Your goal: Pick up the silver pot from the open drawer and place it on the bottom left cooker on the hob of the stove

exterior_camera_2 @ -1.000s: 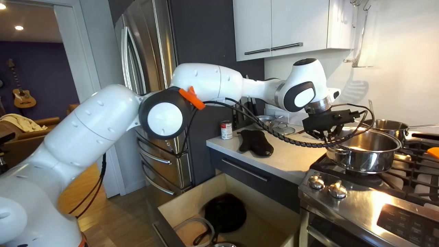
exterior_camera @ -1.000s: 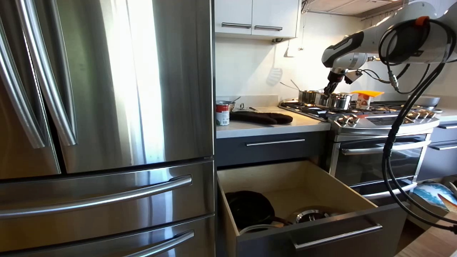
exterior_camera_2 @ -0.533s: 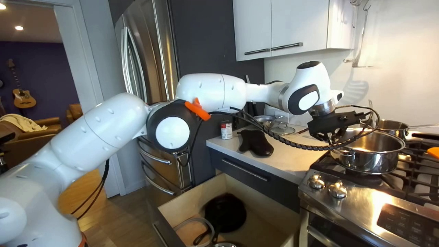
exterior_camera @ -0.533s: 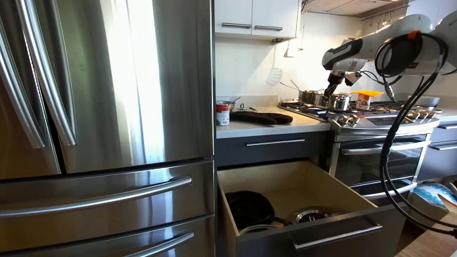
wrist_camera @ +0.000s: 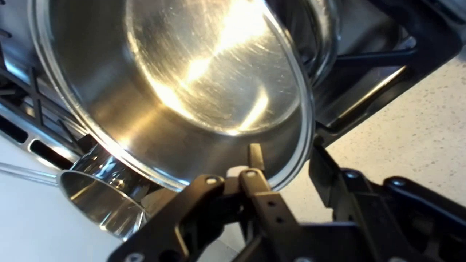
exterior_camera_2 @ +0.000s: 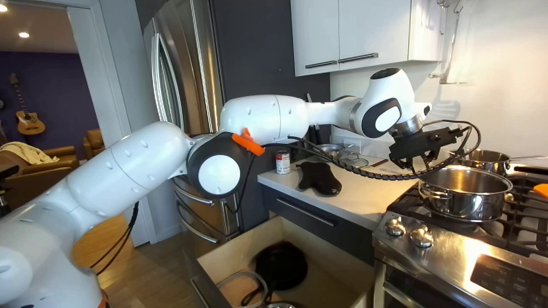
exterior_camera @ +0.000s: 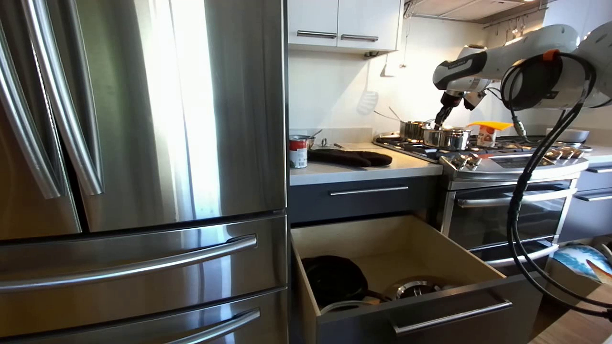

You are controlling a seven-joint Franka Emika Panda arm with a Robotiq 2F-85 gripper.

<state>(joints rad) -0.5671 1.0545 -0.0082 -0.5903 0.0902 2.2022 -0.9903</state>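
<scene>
The silver pot (exterior_camera_2: 466, 203) is upright on the black grate over the front left burner of the hob (exterior_camera_2: 520, 222); its base looks level with the grate. It also shows in the wrist view (wrist_camera: 204, 153) and in an exterior view (exterior_camera: 456, 139). My gripper (exterior_camera_2: 418, 164) is open at the pot's near rim. In the wrist view the gripper's fingers (wrist_camera: 287, 154) are apart, one over the pot's inside, one outside the rim, with a gap between. The burner is mostly hidden under the pot. The drawer (exterior_camera: 459, 315) is pulled out below the counter.
A second pot (exterior_camera_2: 486, 160) with a long handle stands behind on the stove (exterior_camera: 507, 215). An orange-topped container (exterior_camera: 486, 136) stands to one side. A dark oven mitt (exterior_camera_2: 319, 179) and a can (exterior_camera_2: 282, 162) lie on the counter. The drawer holds a black pan (exterior_camera: 332, 282) and a low metal item (exterior_camera: 416, 289).
The pot has moved slightly right and lower in an exterior view. The gripper has tilted and its fingers now look spread and loose from the rim. The arm's elbow has dropped.
</scene>
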